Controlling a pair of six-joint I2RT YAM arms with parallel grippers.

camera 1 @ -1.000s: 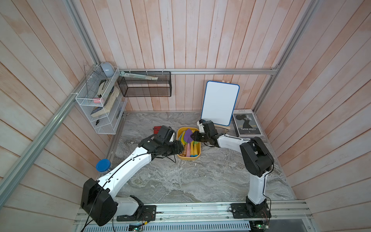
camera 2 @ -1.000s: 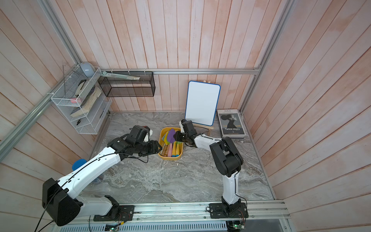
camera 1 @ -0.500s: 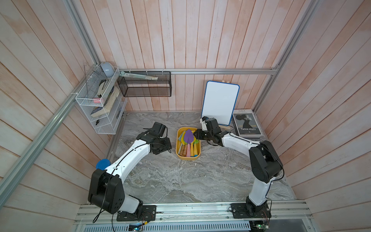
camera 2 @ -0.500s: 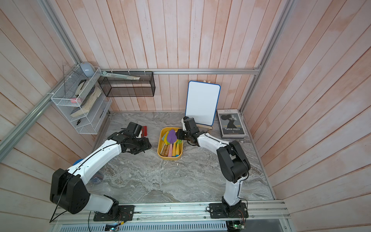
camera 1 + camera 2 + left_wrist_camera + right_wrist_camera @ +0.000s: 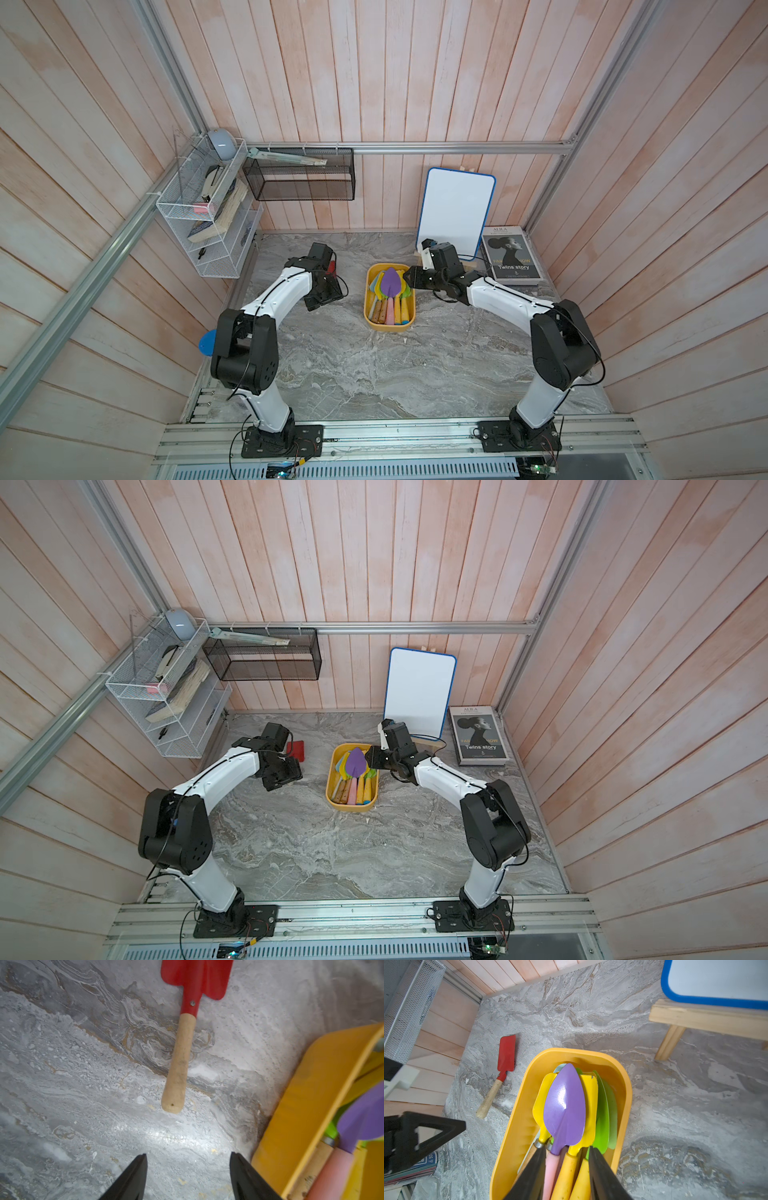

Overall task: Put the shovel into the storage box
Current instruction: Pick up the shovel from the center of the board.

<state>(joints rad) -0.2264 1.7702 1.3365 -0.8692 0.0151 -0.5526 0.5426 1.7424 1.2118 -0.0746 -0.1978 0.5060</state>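
Left fingers (image 5: 133, 1180), black wedges, face wooden-handled shovel (image 5: 185, 1039).

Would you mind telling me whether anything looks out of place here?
The red shovel lies on the table beside the storage box, while the other shovels are stacked inside it.

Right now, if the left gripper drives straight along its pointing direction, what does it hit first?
Most likely the wooden handle end of the red shovel, dead ahead of the open left gripper. Depth is unclear: it could touch the table short of it. The storage box lies off-line.
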